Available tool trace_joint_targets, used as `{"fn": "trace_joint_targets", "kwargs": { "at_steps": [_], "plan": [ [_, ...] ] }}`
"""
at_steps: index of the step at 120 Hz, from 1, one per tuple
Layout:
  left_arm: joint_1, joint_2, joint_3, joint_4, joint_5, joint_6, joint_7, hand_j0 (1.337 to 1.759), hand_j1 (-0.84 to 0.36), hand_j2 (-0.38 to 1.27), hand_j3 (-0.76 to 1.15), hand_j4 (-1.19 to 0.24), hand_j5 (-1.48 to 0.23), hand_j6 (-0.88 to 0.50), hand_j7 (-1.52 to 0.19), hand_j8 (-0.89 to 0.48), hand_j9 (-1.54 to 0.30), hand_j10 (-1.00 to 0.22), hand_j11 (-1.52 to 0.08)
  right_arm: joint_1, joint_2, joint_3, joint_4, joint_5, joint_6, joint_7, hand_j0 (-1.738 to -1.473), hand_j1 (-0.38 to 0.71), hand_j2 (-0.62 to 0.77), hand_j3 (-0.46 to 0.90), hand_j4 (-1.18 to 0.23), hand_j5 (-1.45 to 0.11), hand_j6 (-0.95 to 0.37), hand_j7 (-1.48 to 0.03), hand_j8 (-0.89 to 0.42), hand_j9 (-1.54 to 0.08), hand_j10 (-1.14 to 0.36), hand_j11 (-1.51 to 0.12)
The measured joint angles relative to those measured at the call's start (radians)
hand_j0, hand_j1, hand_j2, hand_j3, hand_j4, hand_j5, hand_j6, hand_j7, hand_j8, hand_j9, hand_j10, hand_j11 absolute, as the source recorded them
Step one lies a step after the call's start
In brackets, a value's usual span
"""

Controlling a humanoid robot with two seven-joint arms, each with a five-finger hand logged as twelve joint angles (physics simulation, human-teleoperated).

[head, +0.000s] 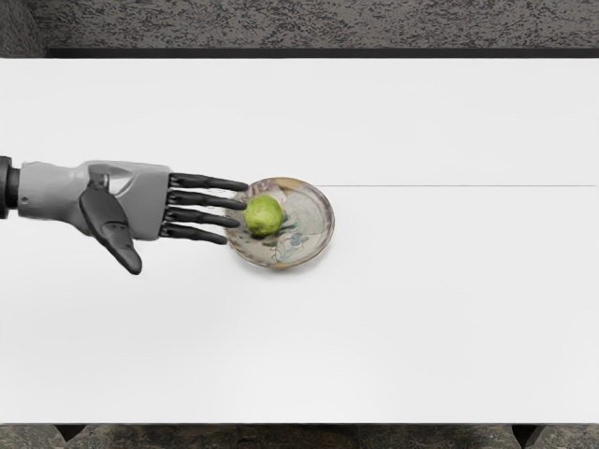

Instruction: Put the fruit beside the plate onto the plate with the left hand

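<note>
Lying flat with its fingers straight, slightly apart and gripping nothing, the left hand (140, 210) has its fingertips just beside the green fruit (264, 215). The fruit sits on the plate (314, 234), left of centre, so placing looks done and only withdrawal seems left. Nearly round, it shows no clear long axis or heading

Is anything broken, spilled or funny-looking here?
No, nothing stands out. The fruit sits on the plate, a bit left of its middle, and the plate lies flat and whole on the table. The left hand is open beside it, fingers pointing at the fruit. Nothing is spilled.
</note>
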Motion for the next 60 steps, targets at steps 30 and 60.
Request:
{"fn": "trace_joint_targets", "kwargs": {
  "at_steps": [30,60],
  "plan": [
    [0.005,0.135,0.005,0.046,-0.015,-0.003,0.000,1.658,0.32,0.00,0.00,-0.02,-0.03,-0.02,-0.03,-0.02,-0.03,-0.02,-0.03,0.000,0.000,-0.001,0.001,0.000,0.001,0.000,-1.658,-0.35,0.00,0.00,0.00,0.00,0.00,0.00,0.00,0.00,0.00,0.00],
    [0.017,0.153,0.007,0.073,-0.016,-0.004,0.000,1.658,0.33,0.00,0.00,-0.01,-0.02,-0.01,-0.02,-0.01,-0.02,-0.02,-0.02,0.000,0.000,-0.003,0.002,0.000,0.001,0.000,-1.658,-0.35,0.00,0.00,0.00,0.00,0.00,0.00,0.00,0.00,0.00,0.00]
  ]
}}
